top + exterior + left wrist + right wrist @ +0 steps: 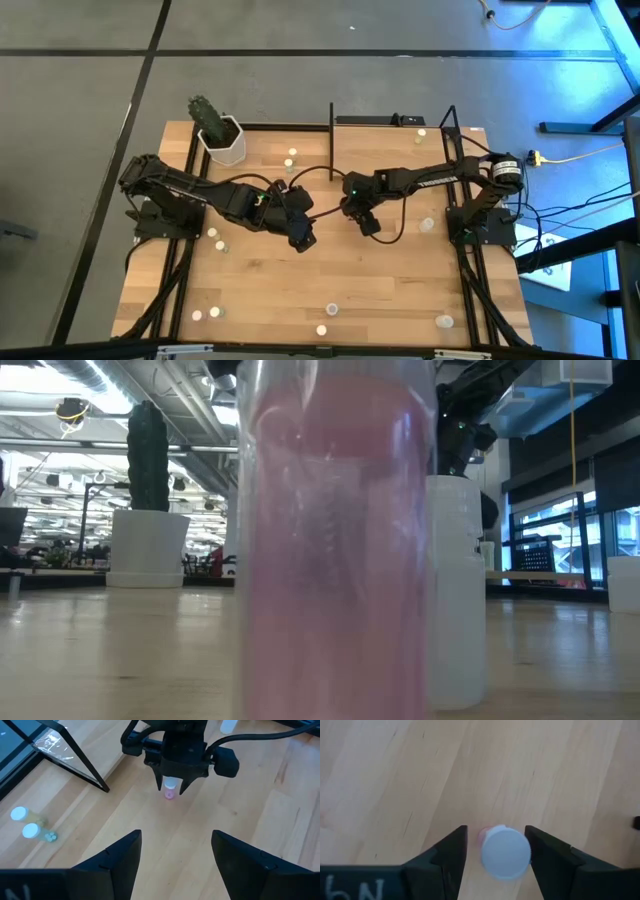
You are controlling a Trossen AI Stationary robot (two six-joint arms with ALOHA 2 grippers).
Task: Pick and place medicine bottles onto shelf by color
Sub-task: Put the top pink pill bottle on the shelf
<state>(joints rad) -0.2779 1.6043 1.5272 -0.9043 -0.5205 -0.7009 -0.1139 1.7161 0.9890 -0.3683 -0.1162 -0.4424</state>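
1. Pink bottle (504, 851), white-capped, stood upright on the tabletop (380, 290) near its middle, between the right gripper (496, 851)'s fingers, which were part-open: one finger close to the cap, the other just apart.
2. I judged the grasp still unmade; the jaws needed to centre, then close gently so the bottle would not tip.
3. The left gripper (175, 855) hung nearby with jaws wide, holding nothing.
4. Lifting straight up before heading for the shelf (395, 120) looked safest.
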